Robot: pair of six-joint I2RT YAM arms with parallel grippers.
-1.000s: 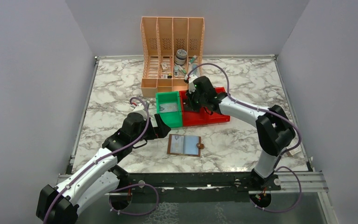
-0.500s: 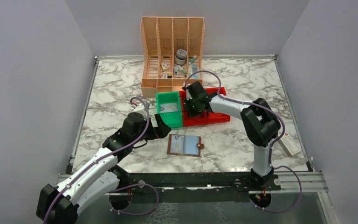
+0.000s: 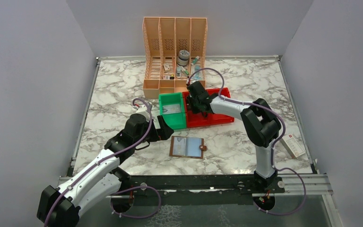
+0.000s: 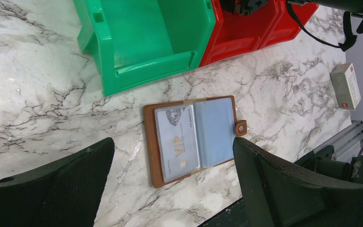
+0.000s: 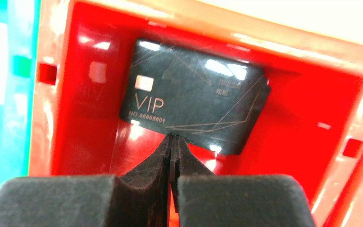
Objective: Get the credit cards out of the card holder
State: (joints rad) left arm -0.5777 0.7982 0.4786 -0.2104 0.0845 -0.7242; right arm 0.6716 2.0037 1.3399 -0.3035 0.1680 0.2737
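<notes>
The brown card holder point(image 3: 187, 147) lies open and flat on the marble near the front edge. Its left sleeve holds a grey VIP credit card point(image 4: 176, 142), and the right sleeve point(image 4: 214, 131) looks pale blue. My left gripper point(image 4: 173, 144) hovers behind and left of the holder, wide open and empty, pointing towards it. A black VIP credit card point(image 5: 194, 109) lies inside the red bin point(image 3: 217, 116). My right gripper point(image 5: 172, 137) is shut, its tips touching that card's near edge. The card shows face-on, not between the fingers.
A green bin point(image 3: 172, 111) stands against the red bin's left side, with something pale and flat inside. The peach file organiser point(image 3: 175, 52) with small items stands behind both bins. A small white box point(image 3: 293, 145) lies near the table's right edge.
The right arm's elbow has swung inward, uncovering the white box. Its gripper has moved down within the red bin. The left arm and the card holder have not moved.
</notes>
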